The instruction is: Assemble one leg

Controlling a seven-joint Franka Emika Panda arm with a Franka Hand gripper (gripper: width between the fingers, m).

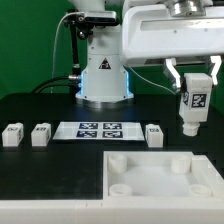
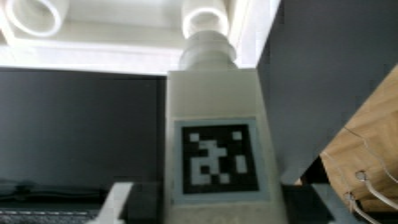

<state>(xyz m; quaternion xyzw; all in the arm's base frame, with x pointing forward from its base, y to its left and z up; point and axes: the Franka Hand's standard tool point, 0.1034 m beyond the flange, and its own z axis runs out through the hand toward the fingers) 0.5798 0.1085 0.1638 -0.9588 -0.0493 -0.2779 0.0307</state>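
Note:
My gripper is shut on a leg, a white stubby block with a black-and-white tag, held upright in the air at the exterior view's right. It hangs above the near right corner of the large white panel with round corner sockets. In the wrist view the held leg fills the middle, its narrow end pointing at a round socket of the panel. Three more legs stand on the table: two at the exterior view's left and one right of the marker board.
The marker board lies flat on the black table between the loose legs. The robot's white base stands behind it. A brown object shows at the edge of the wrist view.

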